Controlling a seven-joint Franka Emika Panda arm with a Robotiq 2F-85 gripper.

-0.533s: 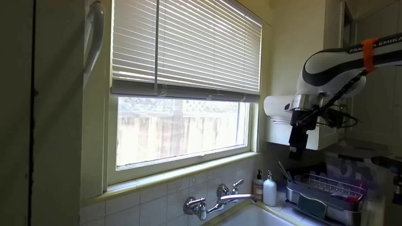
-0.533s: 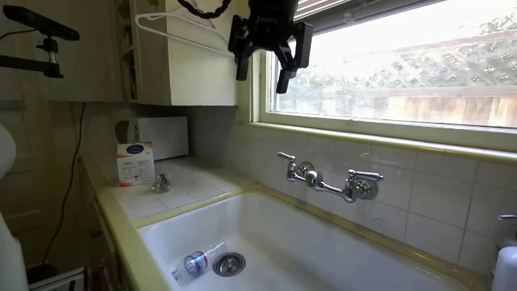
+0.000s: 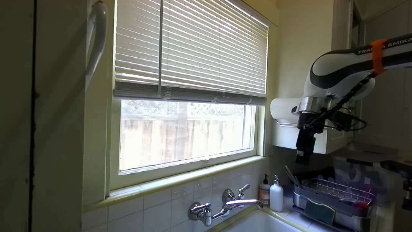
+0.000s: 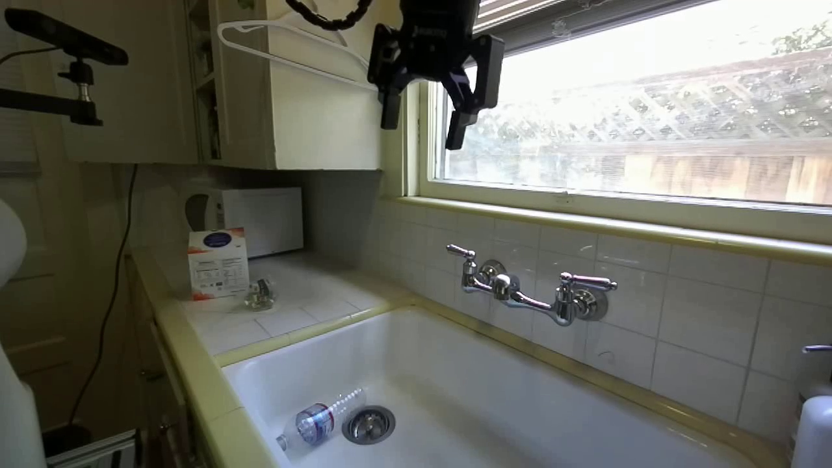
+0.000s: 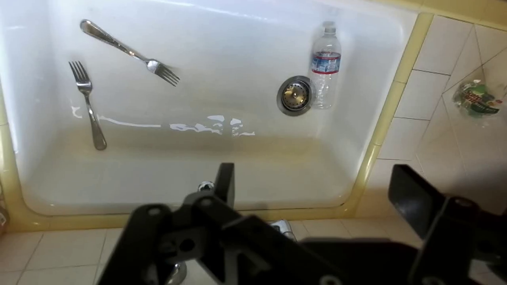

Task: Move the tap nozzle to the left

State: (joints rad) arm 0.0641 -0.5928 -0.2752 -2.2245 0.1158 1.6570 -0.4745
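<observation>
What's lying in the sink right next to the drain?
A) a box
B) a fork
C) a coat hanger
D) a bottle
D: the wrist view shows the bottle on its side right beside the drain, while even the nearer fork lies well apart from it.

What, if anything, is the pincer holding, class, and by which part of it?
Nothing is held: the pincer is open, its jaws apart with nothing between them, and the tap nozzle sits lower, untouched.
</observation>
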